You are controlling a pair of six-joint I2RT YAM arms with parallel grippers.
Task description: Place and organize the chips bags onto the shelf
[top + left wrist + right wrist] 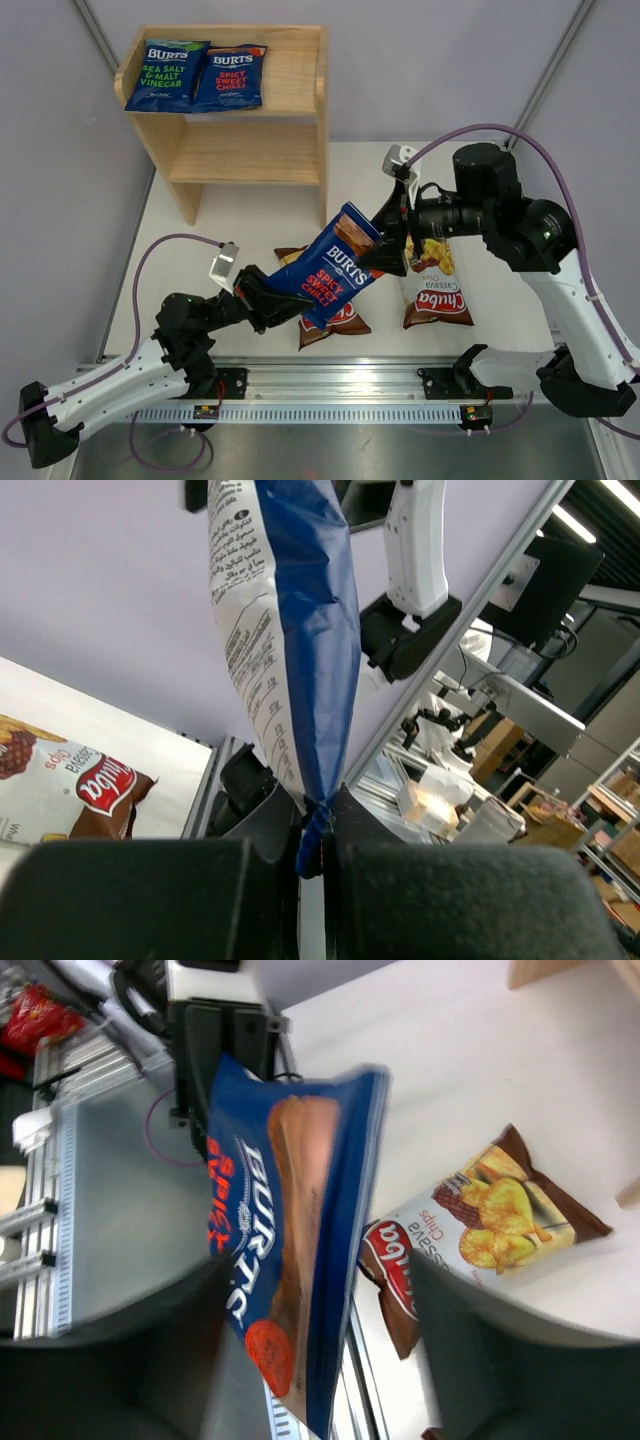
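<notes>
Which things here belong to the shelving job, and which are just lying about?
Job: wooden shelf; shelved Burts Sea Salt bag; shelved Burts Spicy Sweet Chilli bag; third Burts bag, pinched by left gripper, between right gripper open fingers; right Chuba bag and near Chuba bag on the table.
Not the job: purple cables; aluminium rail.
</notes>
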